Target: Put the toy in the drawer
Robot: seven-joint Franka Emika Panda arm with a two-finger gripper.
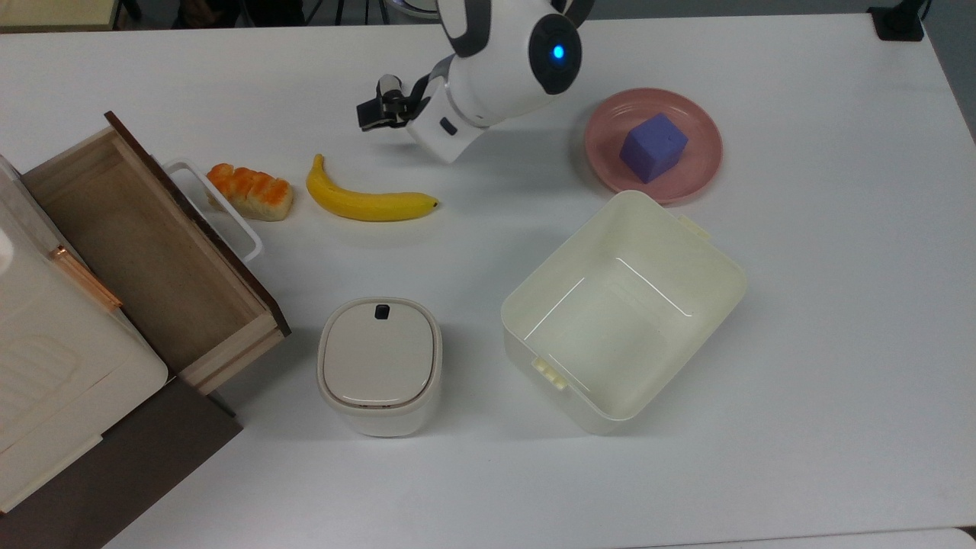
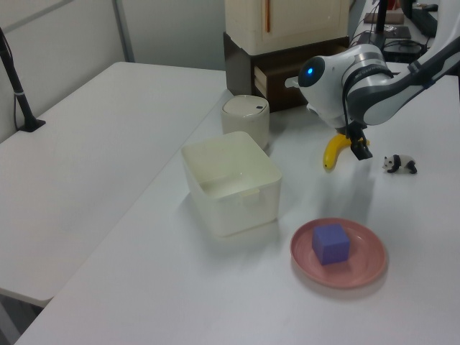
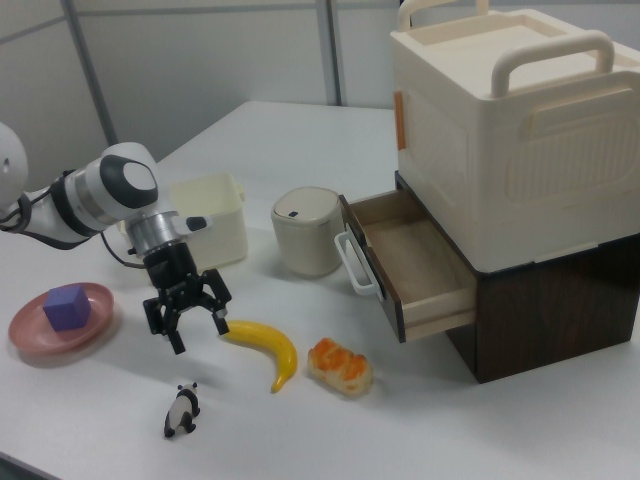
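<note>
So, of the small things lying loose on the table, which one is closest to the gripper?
The panda toy. In the right view it stands just below the open gripper, apart from it; the banana and the orange food piece lie farther toward the drawer.
</note>
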